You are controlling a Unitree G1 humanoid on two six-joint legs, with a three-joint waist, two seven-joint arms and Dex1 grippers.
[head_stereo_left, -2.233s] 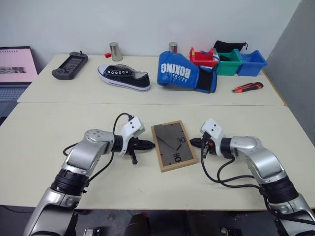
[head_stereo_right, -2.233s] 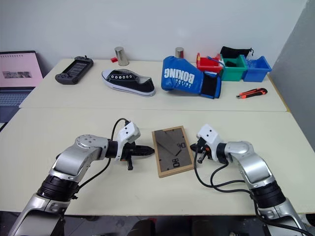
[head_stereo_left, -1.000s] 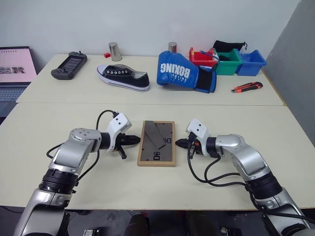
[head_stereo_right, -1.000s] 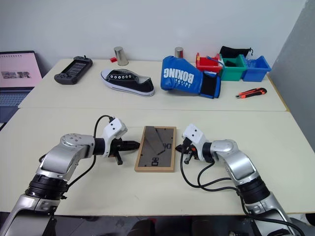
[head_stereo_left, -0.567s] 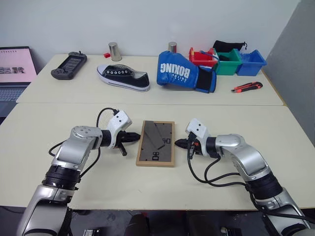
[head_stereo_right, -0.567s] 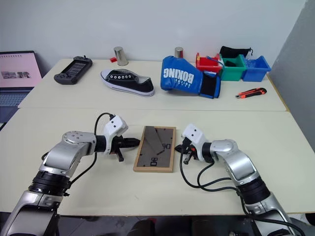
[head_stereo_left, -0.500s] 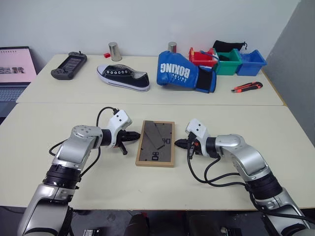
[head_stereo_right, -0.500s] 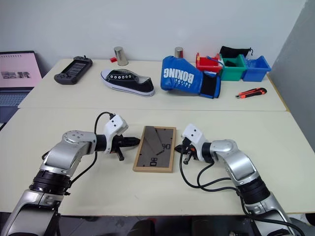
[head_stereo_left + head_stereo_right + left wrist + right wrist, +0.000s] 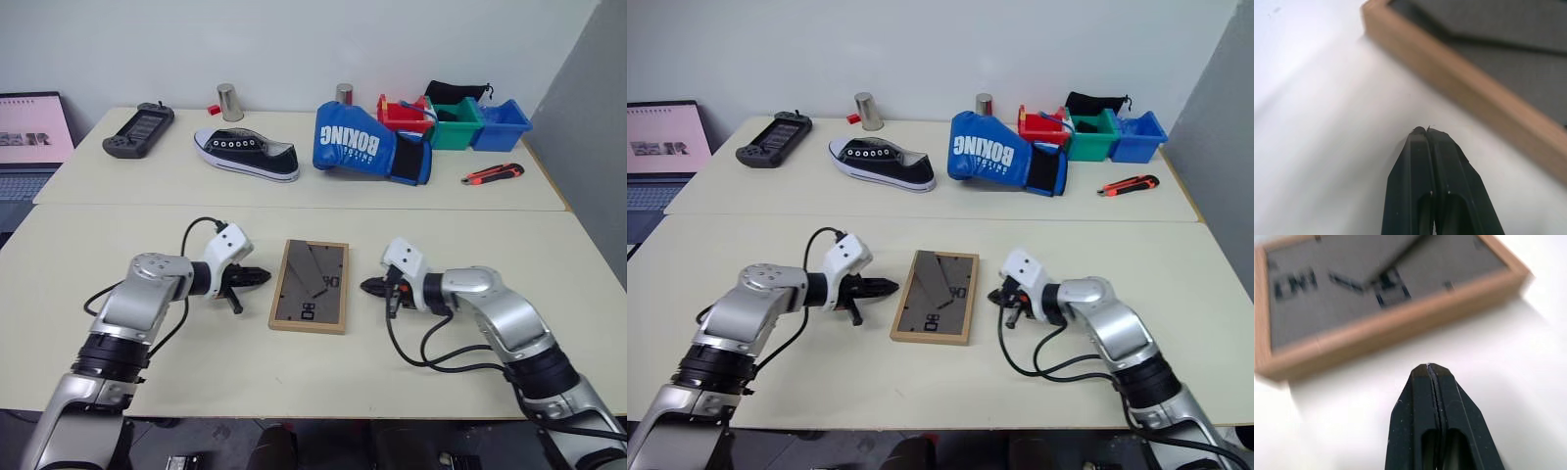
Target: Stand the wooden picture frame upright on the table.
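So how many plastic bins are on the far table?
3, side by side at the far right: red bin, green bin, blue bin. No more are hidden behind the boxing glove.

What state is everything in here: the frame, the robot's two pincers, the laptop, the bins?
wooden picture frame: lying flat, back board up, on the table.
left gripper: shut, empty, beside the frame, not touching.
right gripper: shut, empty, beside the frame, not touching.
laptop: open, screen lit.
shoe: upright on its sole, unlaced.
boxing glove: lying on its side.
bins: open-topped, holding items.
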